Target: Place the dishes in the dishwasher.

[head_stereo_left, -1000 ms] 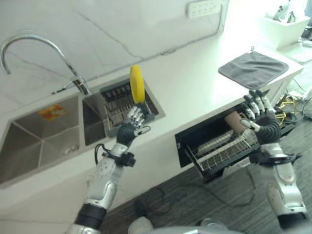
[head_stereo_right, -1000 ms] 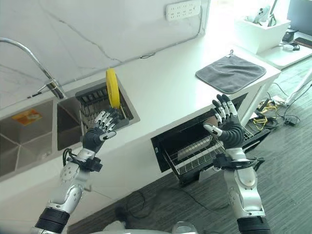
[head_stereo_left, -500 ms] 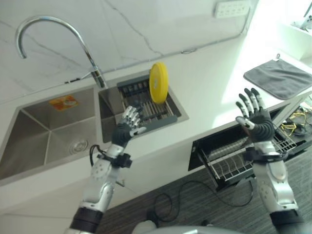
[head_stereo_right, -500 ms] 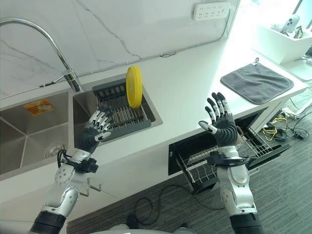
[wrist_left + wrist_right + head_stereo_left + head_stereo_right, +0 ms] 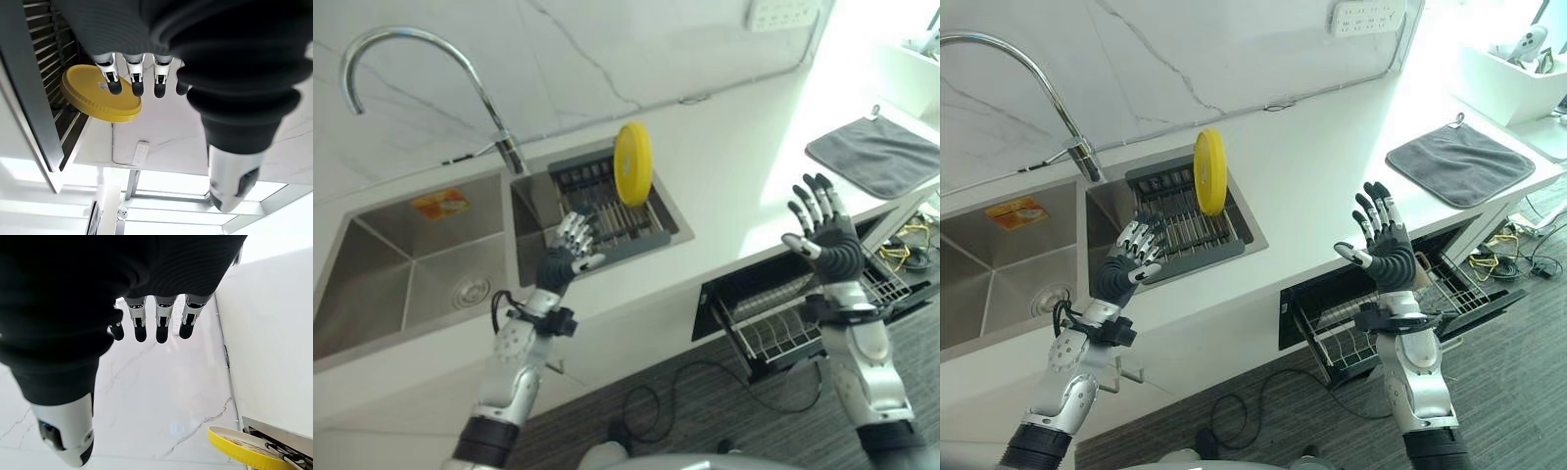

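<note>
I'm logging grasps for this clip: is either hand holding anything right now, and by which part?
Nothing is held. The left hand is open near the dish rack, short of the yellow plate standing there. The right hand is open above the dishwasher rack.

Bright daylight from the right washes out the white countertop; wrist views glare.

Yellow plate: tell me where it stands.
The yellow plate stands on edge in the dish rack over the sink's right basin, just beyond the open left hand.
</note>
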You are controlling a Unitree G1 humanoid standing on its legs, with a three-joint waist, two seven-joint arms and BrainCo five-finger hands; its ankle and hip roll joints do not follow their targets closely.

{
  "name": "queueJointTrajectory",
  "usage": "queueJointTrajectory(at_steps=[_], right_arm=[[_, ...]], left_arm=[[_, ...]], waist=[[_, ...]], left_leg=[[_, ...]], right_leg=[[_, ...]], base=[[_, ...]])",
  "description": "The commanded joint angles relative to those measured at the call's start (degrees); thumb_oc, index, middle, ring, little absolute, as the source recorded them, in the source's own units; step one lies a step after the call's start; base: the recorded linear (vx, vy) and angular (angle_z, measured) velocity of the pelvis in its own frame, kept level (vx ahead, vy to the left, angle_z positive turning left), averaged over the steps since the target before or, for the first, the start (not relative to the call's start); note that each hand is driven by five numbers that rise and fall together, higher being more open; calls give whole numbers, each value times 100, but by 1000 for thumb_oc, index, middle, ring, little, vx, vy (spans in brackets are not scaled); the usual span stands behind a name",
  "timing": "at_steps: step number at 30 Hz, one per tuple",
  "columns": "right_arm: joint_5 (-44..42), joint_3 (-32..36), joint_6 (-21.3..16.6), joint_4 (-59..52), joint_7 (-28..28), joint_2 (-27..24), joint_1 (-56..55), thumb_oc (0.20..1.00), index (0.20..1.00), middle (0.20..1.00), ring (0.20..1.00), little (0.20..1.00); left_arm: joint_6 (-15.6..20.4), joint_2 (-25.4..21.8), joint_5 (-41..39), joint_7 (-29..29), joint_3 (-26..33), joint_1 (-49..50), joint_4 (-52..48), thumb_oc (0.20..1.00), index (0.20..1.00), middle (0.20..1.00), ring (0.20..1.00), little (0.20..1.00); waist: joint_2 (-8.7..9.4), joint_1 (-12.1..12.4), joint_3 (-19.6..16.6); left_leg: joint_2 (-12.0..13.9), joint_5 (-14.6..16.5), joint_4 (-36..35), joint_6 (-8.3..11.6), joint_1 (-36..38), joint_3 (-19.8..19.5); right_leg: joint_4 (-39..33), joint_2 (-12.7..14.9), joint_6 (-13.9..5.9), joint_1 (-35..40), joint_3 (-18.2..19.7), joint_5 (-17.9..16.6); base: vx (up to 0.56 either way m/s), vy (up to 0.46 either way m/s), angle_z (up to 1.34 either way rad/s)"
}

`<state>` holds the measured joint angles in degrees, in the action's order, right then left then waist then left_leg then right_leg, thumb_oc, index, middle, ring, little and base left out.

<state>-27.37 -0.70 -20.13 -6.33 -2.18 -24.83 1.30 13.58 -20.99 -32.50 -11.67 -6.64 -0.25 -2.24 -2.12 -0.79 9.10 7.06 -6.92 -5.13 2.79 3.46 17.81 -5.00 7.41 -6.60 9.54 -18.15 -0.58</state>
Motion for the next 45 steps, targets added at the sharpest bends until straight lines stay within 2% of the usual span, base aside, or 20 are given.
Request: queueJointTrajectory(at_steps=[1,3,4,5,11,19,23,27,35,45], right_arm=[[-55,-43,89,-343,-20,-222,635,1000,1000,1000,1000,1000],[-561,-95,256,-297,-142,-209,740,1000,1000,1000,1000,1000],[-951,-149,459,-221,-169,-153,898,1000,1000,1000,1000,1000],[-888,-252,796,262,153,-26,1531,1000,1000,1000,1000,1000],[-772,-190,1176,608,229,-93,1906,1000,1000,1000,1000,1000],[-893,-169,1202,975,392,-313,2407,1000,1000,1000,1000,1000],[-849,-170,1127,1169,718,-394,2762,1000,1000,1000,1000,1000],[-866,-107,1144,1268,765,-444,2737,1000,1000,1000,1000,1000],[-944,-102,1458,1562,651,-542,2796,1000,1000,1000,1000,1000],[-1013,-220,1555,2160,492,-806,3336,1000,1000,1000,1000,1000]], left_arm=[[611,-203,152,143,100,-343,-263,1000,1000,1000,1000,1000],[705,-204,233,176,70,-372,-253,1000,1000,1000,1000,1000],[753,-217,331,228,16,-421,-269,1000,1000,1000,1000,1000],[815,-316,668,431,-64,-519,-369,1000,1000,1000,1000,1000],[790,-493,756,434,-23,-465,-511,1000,1000,1000,1000,1000],[845,-679,759,556,-112,-740,-377,1000,1000,1000,1000,1000],[857,-710,703,595,-184,-836,-275,1000,1000,1000,1000,1000],[855,-729,676,580,-164,-701,-293,1000,1000,1000,1000,1000],[766,-758,626,449,-218,-567,-291,1000,1000,1000,1000,1000],[755,-871,522,334,-328,-589,-224,1000,1000,1000,1000,1000]], waist=[[183,130,-180],[194,161,-179],[210,213,-187],[241,388,-198],[244,577,-118],[232,712,154],[191,763,300],[155,780,297],[106,835,287],[44,953,370]], left_leg=[[277,370,334,381,-75,-152],[256,395,344,378,-55,-200],[214,436,356,368,-28,-274],[58,581,381,323,84,-446],[-43,680,425,255,88,-597],[-123,684,518,199,-171,-868],[-157,652,530,169,-275,-945],[-158,641,508,160,-213,-945],[-123,578,366,185,-48,-933],[-165,530,345,176,-82,-961]], right_leg=[[563,149,-41,-38,-265,408],[548,147,-39,-30,-266,395],[532,140,-31,-23,-265,385],[481,184,-49,-22,-320,330],[547,294,-86,-106,-427,291],[697,364,-129,-398,-364,250],[752,380,-126,-493,-336,237],[743,385,-117,-431,-347,246],[717,386,-125,-275,-434,258],[764,445,-167,-291,-506,227]], base=[[112,0,0],[126,-1,1],[373,62,19],[375,75,23],[183,68,19],[32,23,9],[-25,11,4],[38,21,2],[58,4,4],[19,-1,2]])
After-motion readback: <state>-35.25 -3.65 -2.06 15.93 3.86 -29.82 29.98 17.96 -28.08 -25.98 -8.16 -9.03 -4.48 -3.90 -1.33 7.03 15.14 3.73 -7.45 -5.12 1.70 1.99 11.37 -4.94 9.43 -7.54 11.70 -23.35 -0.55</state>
